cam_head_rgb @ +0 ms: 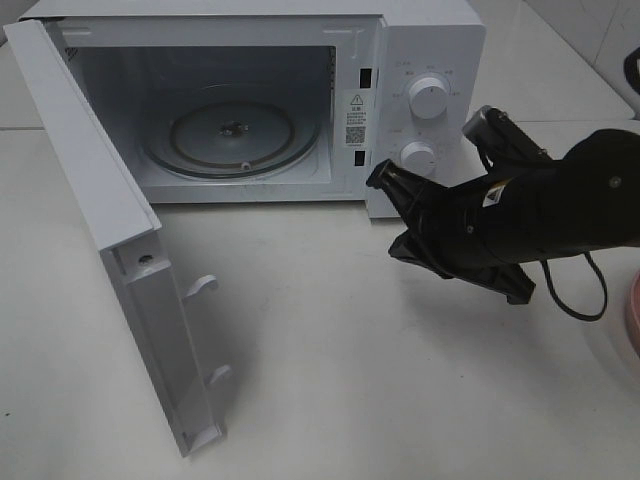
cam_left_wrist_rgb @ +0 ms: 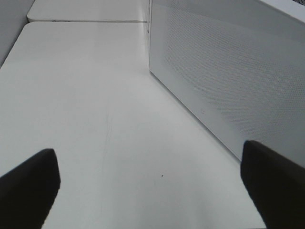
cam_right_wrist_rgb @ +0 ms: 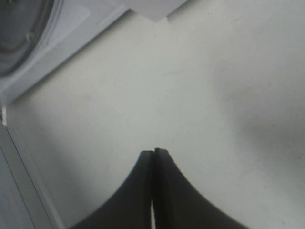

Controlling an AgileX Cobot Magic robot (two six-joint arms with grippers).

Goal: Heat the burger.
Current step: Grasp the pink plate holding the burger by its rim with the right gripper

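- Hanging in front of the white microwave oven [cam_head_rgb: 430, 60], the black right gripper [cam_head_rgb: 383, 177] has its jaws pressed together on nothing, above the bare white table [cam_head_rgb: 330, 380].
- The left gripper [cam_left_wrist_rgb: 150, 183] is spread wide and empty beside a perforated white panel [cam_left_wrist_rgb: 228, 81].
- The oven door [cam_head_rgb: 100, 200] stands open, and the round glass turntable [cam_head_rgb: 230, 135] carries nothing.
- The burger shows in no view; only a pink rim [cam_head_rgb: 634, 315] peeks in at the right edge.
- It is probably light and soft with layers that slide, so grip it gently across the sides, spanning both bun halves.
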